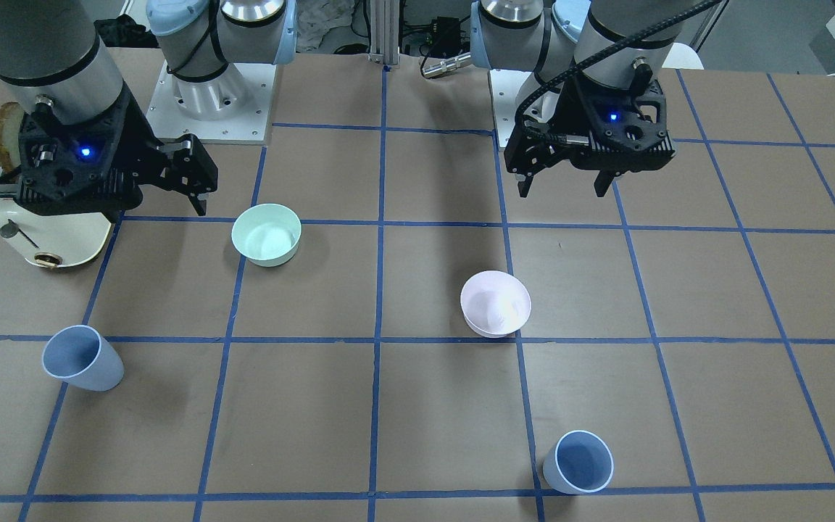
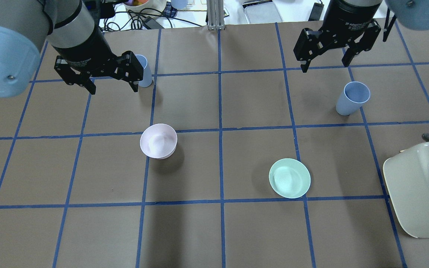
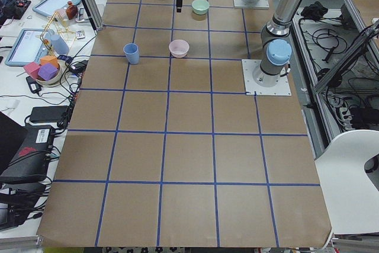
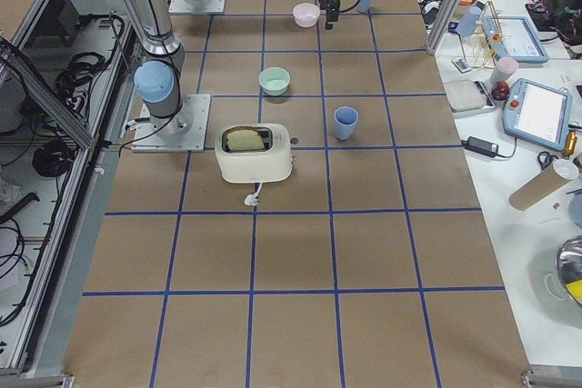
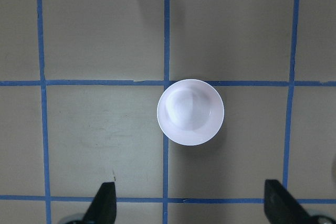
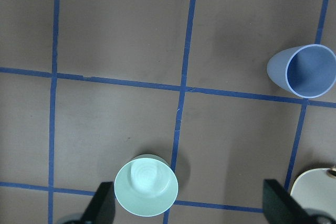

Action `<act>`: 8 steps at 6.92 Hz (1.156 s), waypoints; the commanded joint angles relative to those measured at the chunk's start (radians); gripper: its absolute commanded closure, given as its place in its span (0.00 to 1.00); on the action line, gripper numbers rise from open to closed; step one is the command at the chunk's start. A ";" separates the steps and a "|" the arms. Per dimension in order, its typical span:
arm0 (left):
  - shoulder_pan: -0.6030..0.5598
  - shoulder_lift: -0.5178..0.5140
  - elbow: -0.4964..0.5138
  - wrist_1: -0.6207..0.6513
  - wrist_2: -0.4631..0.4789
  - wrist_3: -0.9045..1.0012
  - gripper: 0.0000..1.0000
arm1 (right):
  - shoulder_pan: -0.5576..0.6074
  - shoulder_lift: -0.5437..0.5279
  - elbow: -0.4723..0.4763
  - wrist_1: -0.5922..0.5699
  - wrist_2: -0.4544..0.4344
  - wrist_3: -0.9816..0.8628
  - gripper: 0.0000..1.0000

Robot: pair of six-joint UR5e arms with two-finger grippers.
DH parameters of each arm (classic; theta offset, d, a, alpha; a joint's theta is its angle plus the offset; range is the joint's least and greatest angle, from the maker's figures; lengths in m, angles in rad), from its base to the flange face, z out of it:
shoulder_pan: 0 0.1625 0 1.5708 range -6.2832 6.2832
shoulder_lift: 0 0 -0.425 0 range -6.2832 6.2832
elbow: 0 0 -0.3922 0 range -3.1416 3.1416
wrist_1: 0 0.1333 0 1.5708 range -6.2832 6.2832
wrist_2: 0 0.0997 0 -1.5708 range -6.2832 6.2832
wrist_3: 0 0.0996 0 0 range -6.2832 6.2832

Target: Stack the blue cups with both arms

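Overhead view: no stacking is happening yet. The left gripper (image 2: 113,89) is hovering at the upper left with jaws spread and empty, and the left cup (image 2: 145,72) is standing just behind it, partly hidden. The right gripper (image 2: 325,66) is hanging at the upper right, likewise spread and empty, with the right cup (image 2: 351,98) standing upright just below it in the frame.

Front-facing view: the cups are sitting well apart at the lower left and lower right. The pink bowl (image 1: 496,304) and the green bowl (image 1: 267,232) are lying between them.

Side views: both cups are standing on the table, neither one lifted.

Left wrist view: the camera is looking down on the pink bowl, and only a sliver of the left cup is showing at the top edge.

Right wrist view: the right cup is sitting at the upper right and the green bowl at the lower middle.

I judge that everything is remaining to be done: grasping each cup, lifting it, and nesting one in the other.
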 commanded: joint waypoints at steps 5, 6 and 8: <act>0.000 -0.007 0.005 0.000 -0.003 0.000 0.00 | -0.007 -0.003 0.001 0.001 -0.001 0.001 0.00; -0.002 -0.030 0.014 -0.003 -0.008 0.000 0.00 | -0.007 -0.001 0.001 0.000 0.003 0.001 0.00; 0.000 -0.111 0.115 -0.012 0.000 0.009 0.00 | -0.007 0.000 0.001 -0.037 0.001 0.003 0.00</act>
